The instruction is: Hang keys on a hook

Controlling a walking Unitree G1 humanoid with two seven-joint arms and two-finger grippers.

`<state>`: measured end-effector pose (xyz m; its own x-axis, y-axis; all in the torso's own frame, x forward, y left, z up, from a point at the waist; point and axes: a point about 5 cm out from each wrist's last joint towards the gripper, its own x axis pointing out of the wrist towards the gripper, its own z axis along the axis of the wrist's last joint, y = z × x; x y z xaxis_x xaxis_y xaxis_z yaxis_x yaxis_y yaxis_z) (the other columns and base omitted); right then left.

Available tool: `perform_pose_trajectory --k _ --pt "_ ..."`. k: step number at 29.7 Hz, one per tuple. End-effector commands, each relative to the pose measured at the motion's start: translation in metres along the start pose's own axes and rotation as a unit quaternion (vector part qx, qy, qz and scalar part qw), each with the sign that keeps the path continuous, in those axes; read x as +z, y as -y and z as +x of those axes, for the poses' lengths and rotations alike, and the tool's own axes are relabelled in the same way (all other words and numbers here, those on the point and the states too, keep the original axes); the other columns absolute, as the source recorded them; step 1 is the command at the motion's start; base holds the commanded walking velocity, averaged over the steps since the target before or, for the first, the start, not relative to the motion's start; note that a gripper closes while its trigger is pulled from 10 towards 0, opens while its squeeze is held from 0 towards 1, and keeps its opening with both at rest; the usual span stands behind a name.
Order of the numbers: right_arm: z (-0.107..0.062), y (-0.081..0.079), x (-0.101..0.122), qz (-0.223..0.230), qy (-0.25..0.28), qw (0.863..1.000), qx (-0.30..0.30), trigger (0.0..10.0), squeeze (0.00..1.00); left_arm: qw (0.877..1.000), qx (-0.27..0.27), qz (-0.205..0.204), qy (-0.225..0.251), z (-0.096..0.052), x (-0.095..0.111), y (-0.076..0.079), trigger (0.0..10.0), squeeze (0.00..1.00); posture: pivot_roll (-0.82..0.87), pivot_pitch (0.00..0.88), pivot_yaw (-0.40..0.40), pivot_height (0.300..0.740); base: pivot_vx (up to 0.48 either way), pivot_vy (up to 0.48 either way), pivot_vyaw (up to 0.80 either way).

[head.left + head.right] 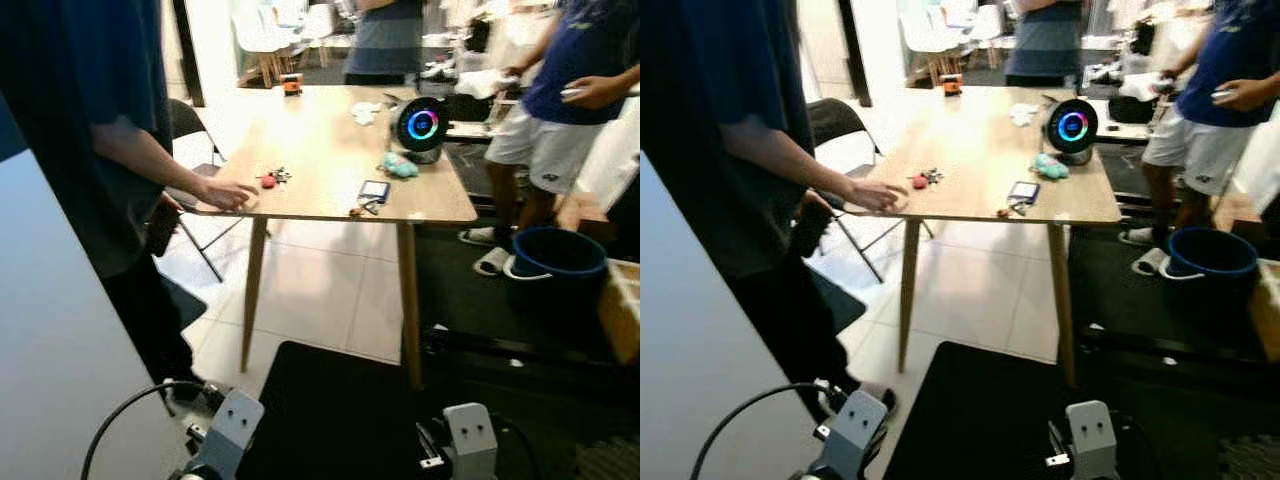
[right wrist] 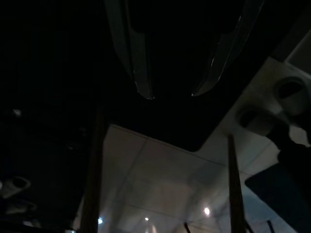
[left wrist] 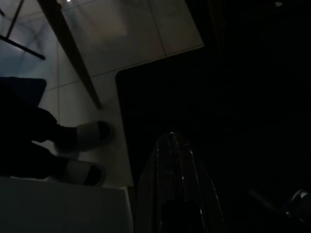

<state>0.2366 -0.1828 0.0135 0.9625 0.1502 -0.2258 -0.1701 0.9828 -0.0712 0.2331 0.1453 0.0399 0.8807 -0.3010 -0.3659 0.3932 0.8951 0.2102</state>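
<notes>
Keys (image 1: 274,178) on table (image 1: 330,150); person's hand (image 1: 228,194) beside; right hand (image 2: 172,92) parted.

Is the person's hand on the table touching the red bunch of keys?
Apart. In the left eye view the hand lies flat near the table edge, and bare wood shows between it and the keys.

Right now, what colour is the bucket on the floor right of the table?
Dark blue; the bucket shows best in the left eye view.
</notes>
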Motion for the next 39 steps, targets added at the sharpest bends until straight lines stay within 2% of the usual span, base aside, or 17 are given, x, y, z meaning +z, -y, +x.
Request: perform_pose_trajectory --k 1,25,29,39 --pt "-0.0034 0.0001 -0.0067 0.002 -0.013 1.000 -0.001 10.0 0.00 1.000 -0.001 0.001 -0.011 -0.0017 -0.0056 0.0003 10.0 0.00 0.05 0.123 0.069 0.740 0.000 0.000 -0.79" --pt "-0.0014 0.0015 -0.0058 -0.001 -0.011 1.000 0.000 10.0 0.00 1.000 -0.001 0.001 -0.008 0.0000 -0.0048 0.0003 10.0 0.00 0.05 0.114 0.068 0.740 0.000 0.000 -0.79" --pt "0.0003 0.0000 -0.0049 -0.004 -0.008 1.000 0.003 10.0 0.00 1.000 0.003 -0.008 0.005 0.0003 -0.0005 -0.0012 10.0 0.00 0.05 0.114 0.068 0.740 0.000 0.000 0.00" --pt "0.0017 -0.0034 -0.0038 -0.010 -0.005 1.000 0.011 10.0 0.00 1.000 0.003 -0.001 0.011 0.0014 0.0026 -0.0014 10.0 0.00 0.05 0.116 0.068 0.740 0.000 0.000 0.00"
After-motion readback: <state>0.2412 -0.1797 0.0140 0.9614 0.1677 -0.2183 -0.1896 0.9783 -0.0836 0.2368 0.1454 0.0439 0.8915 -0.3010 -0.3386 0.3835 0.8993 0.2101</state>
